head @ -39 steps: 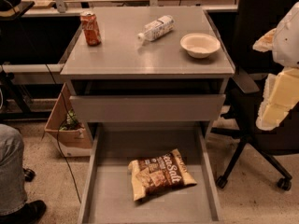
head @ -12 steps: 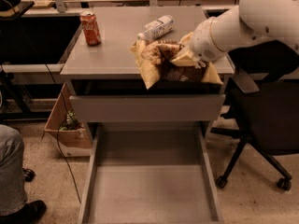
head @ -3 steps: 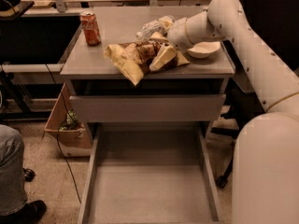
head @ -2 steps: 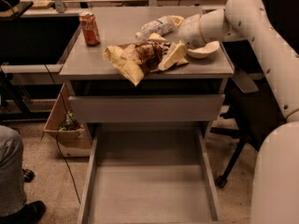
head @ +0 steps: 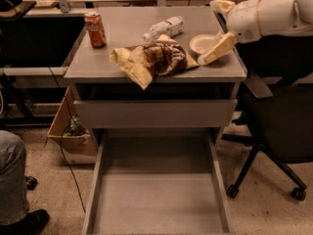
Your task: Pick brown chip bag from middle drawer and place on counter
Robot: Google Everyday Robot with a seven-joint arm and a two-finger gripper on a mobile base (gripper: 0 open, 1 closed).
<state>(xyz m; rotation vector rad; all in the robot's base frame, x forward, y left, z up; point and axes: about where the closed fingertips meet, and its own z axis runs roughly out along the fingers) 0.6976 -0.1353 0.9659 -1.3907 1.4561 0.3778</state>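
Observation:
The brown chip bag (head: 152, 61) lies crumpled on the counter (head: 122, 33), near its front edge, with one corner hanging slightly over. My gripper (head: 220, 27) is to the right of the bag, above the counter's right edge, open and empty. One cream finger (head: 216, 48) points down beside the white bowl. The middle drawer (head: 156, 199) is pulled out below with a bare floor.
A red soda can (head: 95, 29) stands at the counter's back left. A plastic bottle (head: 164, 27) lies at the back and a white bowl (head: 201, 43) sits at the right. A black office chair (head: 281, 126) stands right of the cabinet. A cardboard box (head: 73, 131) and a person's leg (head: 12, 180) are at the left.
The bag went from the drawer to the counter. In the last second my gripper has drawn back to the right; the bag now lies still.

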